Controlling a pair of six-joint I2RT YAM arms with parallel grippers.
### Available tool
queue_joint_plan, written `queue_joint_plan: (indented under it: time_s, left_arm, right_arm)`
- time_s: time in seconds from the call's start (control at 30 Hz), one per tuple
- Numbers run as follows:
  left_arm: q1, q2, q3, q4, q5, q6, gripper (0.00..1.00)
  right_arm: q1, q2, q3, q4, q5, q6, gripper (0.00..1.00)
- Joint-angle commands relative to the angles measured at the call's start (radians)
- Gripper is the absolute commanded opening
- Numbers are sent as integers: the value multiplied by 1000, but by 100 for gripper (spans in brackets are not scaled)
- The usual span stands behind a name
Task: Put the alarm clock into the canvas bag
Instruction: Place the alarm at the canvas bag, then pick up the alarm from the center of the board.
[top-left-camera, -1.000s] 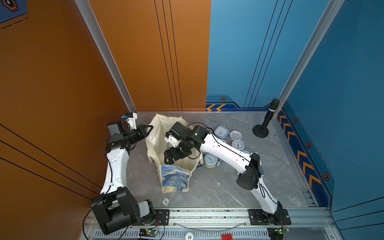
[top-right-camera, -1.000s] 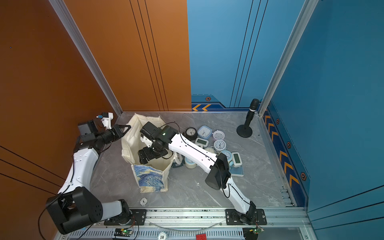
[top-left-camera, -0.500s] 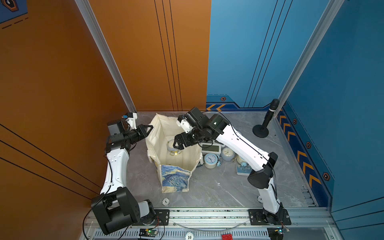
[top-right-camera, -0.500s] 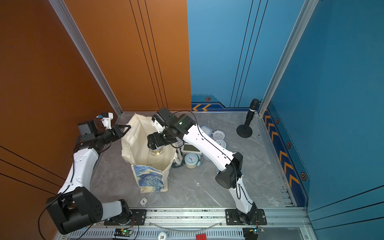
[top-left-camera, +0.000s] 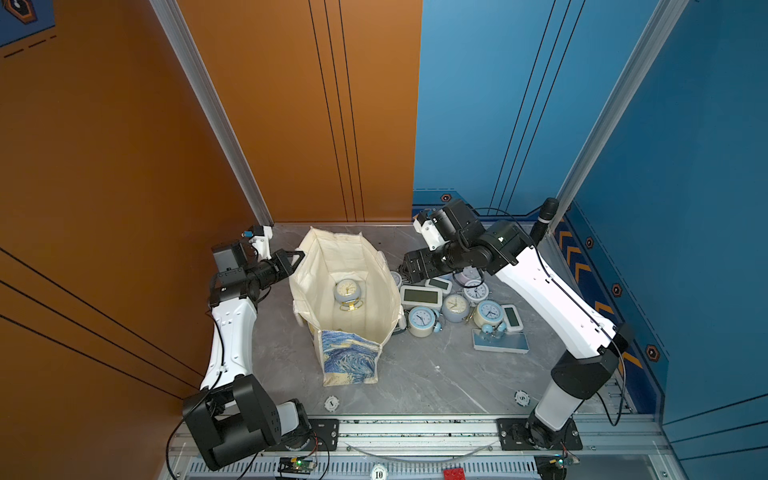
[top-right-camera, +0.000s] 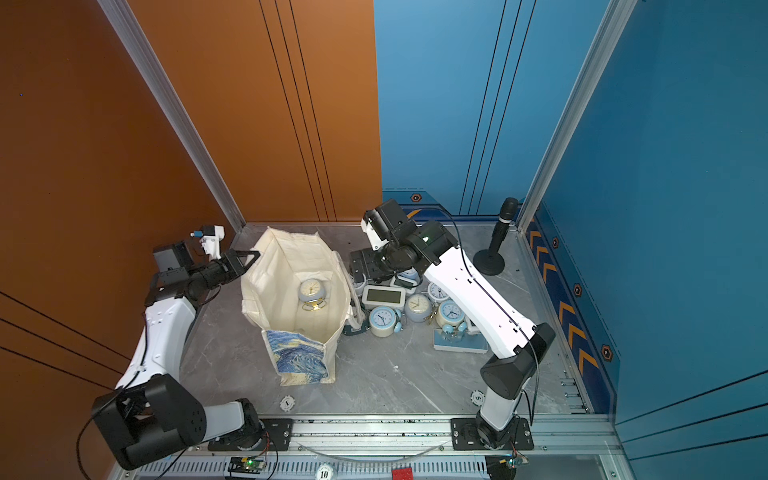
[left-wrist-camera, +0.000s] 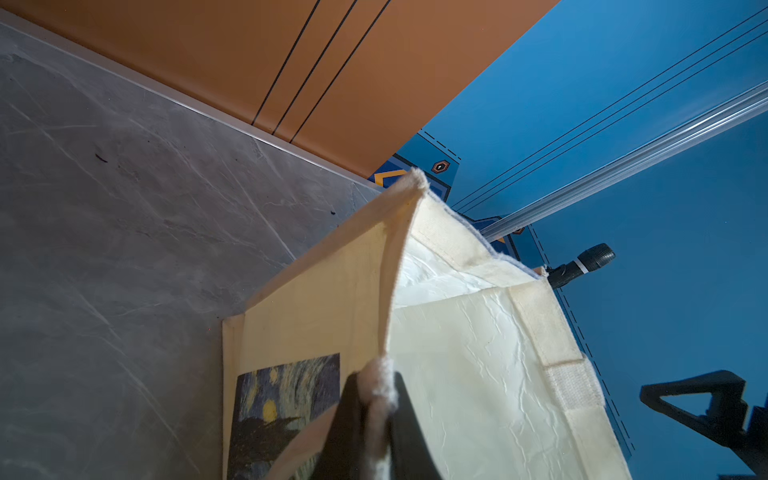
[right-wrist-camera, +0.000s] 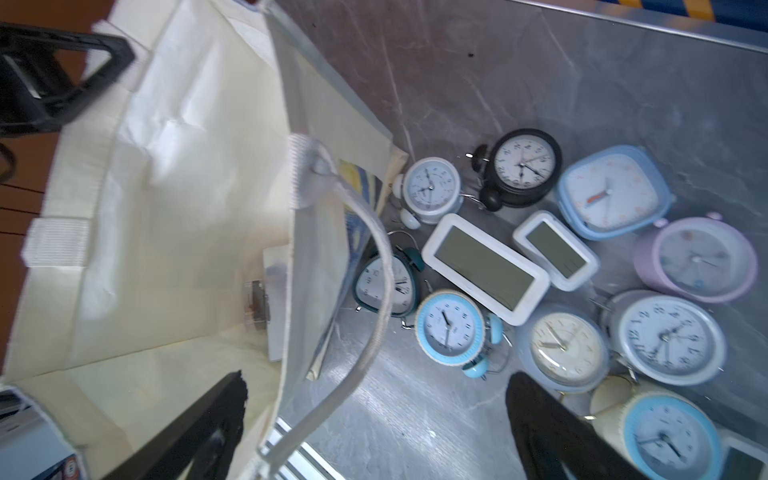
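The left claw (top-left-camera: 296, 258) is shut tight on the rim of the bag (top-left-camera: 328, 253), on the side by the orange wall. The left wrist view shows the cream cloth squeezed between its two black fingers (left-wrist-camera: 409, 419). The right claw (top-left-camera: 406, 269) is wide open and holds nothing. It hangs by the other side of the bag. In the right wrist view one finger is over the bag's mouth and the other is over the pile (top-left-camera: 455, 305) of clocks. The bag stands up on the grey table (top-left-camera: 436, 374) with its mouth open. The clock (top-left-camera: 346, 290), round and pale blue with a gold foot, lies down inside the bag, as both top views show. The pile sits on the table just beside the bag. A black mic (top-left-camera: 544, 220) stands in the far corner.
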Motion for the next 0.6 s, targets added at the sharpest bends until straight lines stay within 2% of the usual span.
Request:
queue_joint_plan:
  time_s: [0.0,0.33,0.57]
  left_arm:
    - [12,-28,-13,9,35,35,0]
    - [11,-33,-21,17,54,65,0]
    - [13,-54,-31,42,39,60,0]
  right_arm:
    - [-62,-61,-94,-20,84,-27,100]
    - [-257,-239,-484,35,111,-2,100]
    - [-371,-294,-696,107,119,24,100]
